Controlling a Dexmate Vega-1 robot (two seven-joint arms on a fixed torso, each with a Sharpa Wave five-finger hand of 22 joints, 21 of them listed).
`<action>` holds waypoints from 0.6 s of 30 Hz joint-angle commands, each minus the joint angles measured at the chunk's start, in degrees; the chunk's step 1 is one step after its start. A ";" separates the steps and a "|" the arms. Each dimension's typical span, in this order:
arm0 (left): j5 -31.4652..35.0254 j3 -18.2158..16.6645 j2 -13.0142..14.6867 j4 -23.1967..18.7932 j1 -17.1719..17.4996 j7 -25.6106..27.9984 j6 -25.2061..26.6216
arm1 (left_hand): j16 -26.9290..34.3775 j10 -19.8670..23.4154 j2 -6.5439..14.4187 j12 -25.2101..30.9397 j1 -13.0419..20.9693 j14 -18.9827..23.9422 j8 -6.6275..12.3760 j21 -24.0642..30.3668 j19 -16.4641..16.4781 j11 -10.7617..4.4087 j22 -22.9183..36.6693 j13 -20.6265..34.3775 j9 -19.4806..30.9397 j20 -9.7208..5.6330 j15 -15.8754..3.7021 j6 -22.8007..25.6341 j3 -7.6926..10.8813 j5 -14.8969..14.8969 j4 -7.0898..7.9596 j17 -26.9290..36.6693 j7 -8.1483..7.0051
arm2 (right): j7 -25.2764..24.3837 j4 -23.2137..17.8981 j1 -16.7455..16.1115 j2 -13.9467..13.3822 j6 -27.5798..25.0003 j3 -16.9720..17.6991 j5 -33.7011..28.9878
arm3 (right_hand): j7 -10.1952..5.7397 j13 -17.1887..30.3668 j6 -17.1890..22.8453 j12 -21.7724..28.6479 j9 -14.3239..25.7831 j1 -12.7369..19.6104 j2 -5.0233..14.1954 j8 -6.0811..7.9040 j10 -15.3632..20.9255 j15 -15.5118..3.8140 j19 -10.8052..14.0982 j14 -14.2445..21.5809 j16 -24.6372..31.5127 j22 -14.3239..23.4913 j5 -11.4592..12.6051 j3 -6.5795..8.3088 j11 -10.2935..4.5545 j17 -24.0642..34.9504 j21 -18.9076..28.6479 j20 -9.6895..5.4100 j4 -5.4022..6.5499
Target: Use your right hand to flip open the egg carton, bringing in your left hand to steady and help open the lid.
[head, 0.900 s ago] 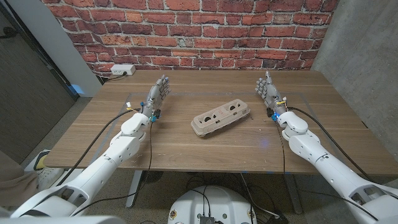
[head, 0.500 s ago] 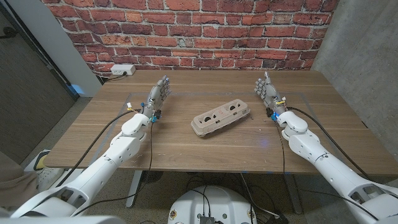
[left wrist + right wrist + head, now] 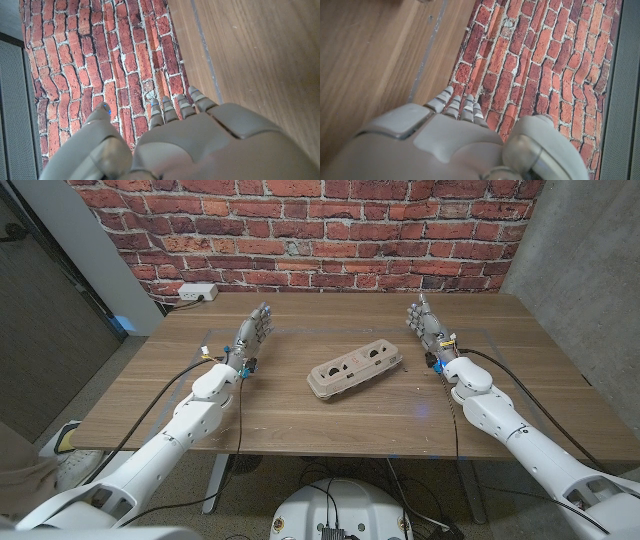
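A closed grey cardboard egg carton [image 3: 355, 369] lies slanted at the middle of the wooden table [image 3: 300, 415]. My right hand [image 3: 428, 326] stands to the carton's right, fingers extended toward the brick wall, holding nothing. On the carton's left, well apart from it, my left hand [image 3: 254, 333] is raised the same way with its fingers apart and nothing in it. The left wrist view shows the palm of my left hand [image 3: 190, 145] with fingers pointing at the wall. My right hand [image 3: 450, 140] looks the same in the right wrist view.
A brick wall [image 3: 320, 230] runs behind the table's far edge. A white power strip [image 3: 198, 292] sits at the back left on the table. Bare wood surrounds the carton on all sides.
Both hands have shifted very slightly; the right hand moved a touch toward the wall and left. The carton has not moved.
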 commanded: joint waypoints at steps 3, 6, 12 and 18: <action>-0.37 -0.21 1.56 -1.98 0.97 0.06 2.04 | 0.09 -0.49 0.13 -0.14 0.09 -0.69 0.05 0.17 -0.35 -0.04 0.16 0.15 0.05 0.15 -2.23 -0.06 0.29 0.39 -0.06 0.21 0.18 | 0.08 -2.59 -0.10 -2.15 -0.14 -1.21 -3.34 | -0.80 0.08 -0.67 -0.23 0.17 2.84 -0.27 0.26 -0.97 -0.78 -0.56 -1.84 -0.16 0.12 0.32 0.47 -1.17 0.06 -0.02 -0.30 -1.88; -0.25 -0.19 1.48 -2.96 1.57 0.98 2.24 | 0.10 -0.42 0.14 -0.11 0.08 -0.70 0.06 0.17 -0.38 -0.02 0.16 0.15 0.05 0.13 -2.25 -0.04 0.27 0.39 -0.05 0.22 0.18 | 1.59 -3.45 0.04 -3.18 -2.34 -0.96 -1.79 | -0.95 0.08 -1.02 -0.51 0.18 3.83 -0.42 0.19 -1.92 -0.86 -0.41 -2.14 -0.06 0.10 0.35 0.71 -1.58 0.05 0.08 0.05 -2.51; -0.07 -0.08 2.50 -6.46 2.78 2.37 4.13 | 0.14 -0.29 0.13 -0.02 0.03 -0.78 0.12 0.17 -0.48 0.20 0.16 0.15 0.05 0.01 -2.14 0.09 0.22 0.37 -0.04 0.22 0.33 | 1.82 -5.43 -1.39 -5.05 -2.38 -0.36 -1.95 | -1.20 0.08 -1.23 -0.48 0.18 4.73 -0.73 0.18 -2.14 -0.90 -0.32 -2.32 0.05 0.09 0.36 0.83 -1.98 0.04 0.13 0.93 -3.12; 0.99 0.03 2.92 -7.89 2.81 3.33 4.24 | 0.22 -0.17 0.12 0.05 -0.03 -0.68 0.16 0.20 -0.48 0.29 0.16 0.15 0.05 0.03 -2.05 0.21 0.16 0.35 -0.03 0.22 0.37 | 1.94 -7.41 -2.56 -7.11 -1.66 -0.26 -3.71 | -1.71 0.09 -1.55 -0.43 0.18 5.41 -0.97 0.10 -2.28 -1.21 -0.30 -2.52 0.10 0.10 0.37 0.92 -2.57 0.03 0.14 0.81 -3.59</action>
